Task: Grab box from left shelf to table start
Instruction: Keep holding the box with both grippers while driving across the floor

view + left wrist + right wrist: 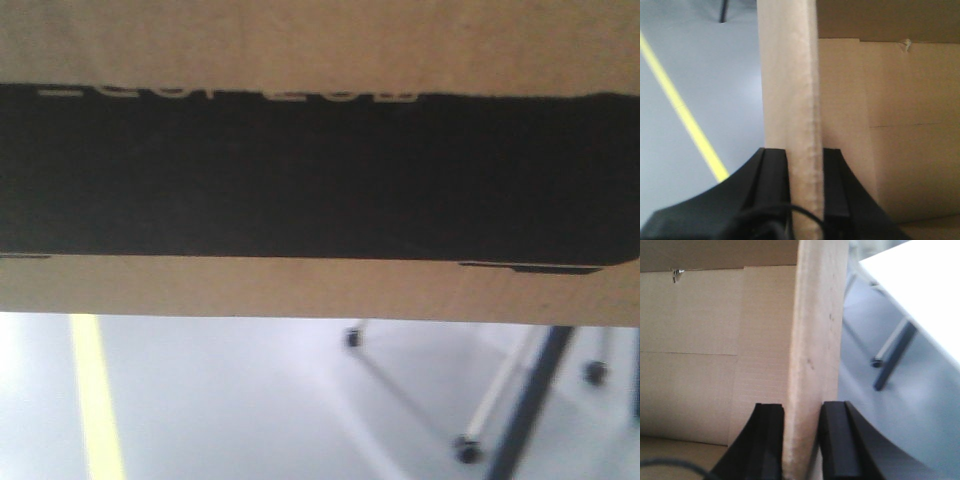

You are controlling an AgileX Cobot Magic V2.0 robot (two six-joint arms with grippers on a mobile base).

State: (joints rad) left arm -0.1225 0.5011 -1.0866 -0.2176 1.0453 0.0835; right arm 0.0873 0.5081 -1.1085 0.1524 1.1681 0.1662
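Box (790, 90) clamped in left gripper (804, 155); right gripper (801, 409) too.

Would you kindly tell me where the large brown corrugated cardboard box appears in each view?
Exterior front-facing: the brown cardboard box fills the upper two-thirds.
Left wrist-mounted: the box stands edge-on at centre, pinched by the left gripper.
Right wrist-mounted: the box stands edge-on at centre, pinched by the right gripper.
Shared landmark: the pale grey floor.

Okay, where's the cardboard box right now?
The box fills the front view, its left wall clamped by the left gripper and its right wall by the right gripper, with the white table off to the right.
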